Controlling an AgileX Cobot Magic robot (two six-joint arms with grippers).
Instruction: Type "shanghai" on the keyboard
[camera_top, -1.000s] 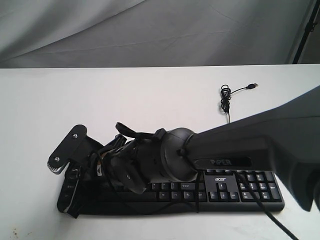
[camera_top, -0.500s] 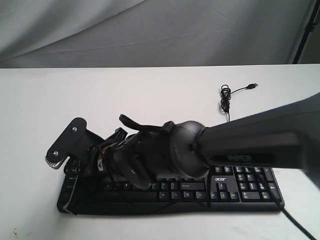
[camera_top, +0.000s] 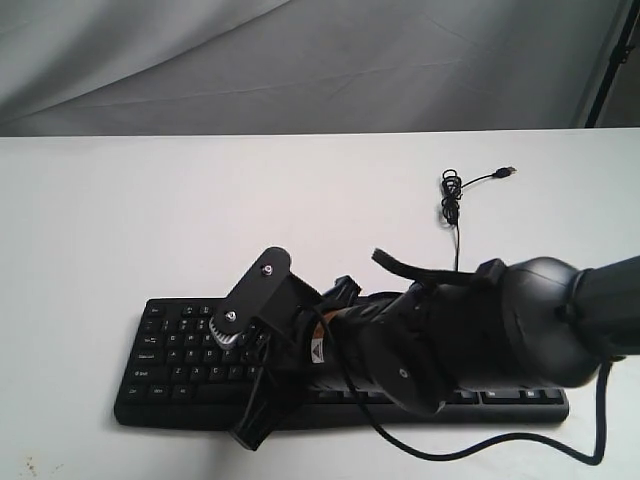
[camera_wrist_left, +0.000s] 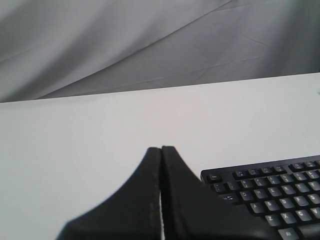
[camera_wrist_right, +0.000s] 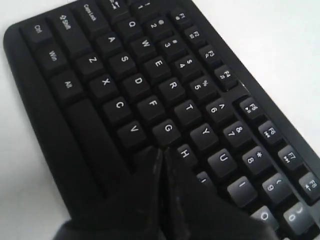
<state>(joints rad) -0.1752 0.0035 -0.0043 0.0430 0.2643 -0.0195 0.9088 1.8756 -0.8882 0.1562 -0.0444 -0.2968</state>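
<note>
The black keyboard (camera_top: 180, 345) lies along the table's near edge, its right half hidden under my right arm (camera_top: 480, 340), which reaches in from the right. In the right wrist view my right gripper (camera_wrist_right: 161, 150) is shut and empty. Its tips sit low over the keyboard (camera_wrist_right: 150, 75), just beside the H key (camera_wrist_right: 185, 152) and below G. Whether they touch a key I cannot tell. My left gripper (camera_wrist_left: 161, 148) is shut and empty over bare table, off the keyboard's (camera_wrist_left: 270, 187) Esc corner. It does not show in the exterior view.
The keyboard's thin USB cable (camera_top: 452, 200) lies coiled on the white table (camera_top: 150, 210) behind the keyboard's right end, plug loose. A grey cloth backdrop (camera_top: 300, 60) hangs behind the table. A black cable (camera_top: 480, 455) from the arm loops over the table's front.
My right arm has swung to the right along the keyboard, from its left end toward the middle. The left keys now show and the number pad is covered.
</note>
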